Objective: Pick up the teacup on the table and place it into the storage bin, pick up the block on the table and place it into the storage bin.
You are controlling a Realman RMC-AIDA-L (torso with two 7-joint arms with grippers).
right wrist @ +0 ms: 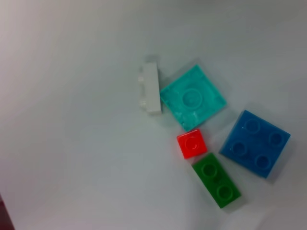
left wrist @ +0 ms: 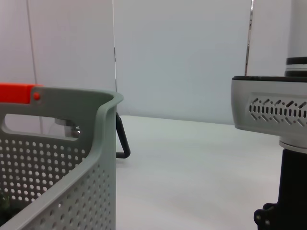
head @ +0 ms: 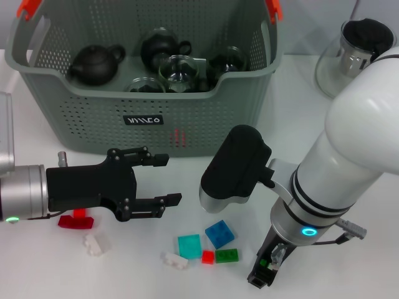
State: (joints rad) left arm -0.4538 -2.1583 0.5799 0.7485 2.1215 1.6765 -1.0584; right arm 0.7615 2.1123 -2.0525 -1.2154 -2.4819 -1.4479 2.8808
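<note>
L gripper [head: 161, 179] hovers in front of storage bin [head: 87, 118], fingers apart, holding nothing. R gripper [head: 265, 271] low by the blocks; can't tell its state. Blocks on table [head: 349, 274]: teal block [head: 189, 245], blue block [head: 219, 234], small red block [head: 208, 256], green block [head: 227, 255]. Teaware sits inside bin.

The grey storage bin [head: 93, 118] is showing perforated walls, orange-red handle tabs [head: 28, 7] and a black label. Teal [right wrist: 193, 97], blue [right wrist: 254, 143], green [right wrist: 216, 180], small red [right wrist: 192, 143] and white [right wrist: 149, 87] blocks are lying on the white table [head: 299, 106]; the teapots [head: 95, 64] inside are looking dark, possibly brown.
</note>
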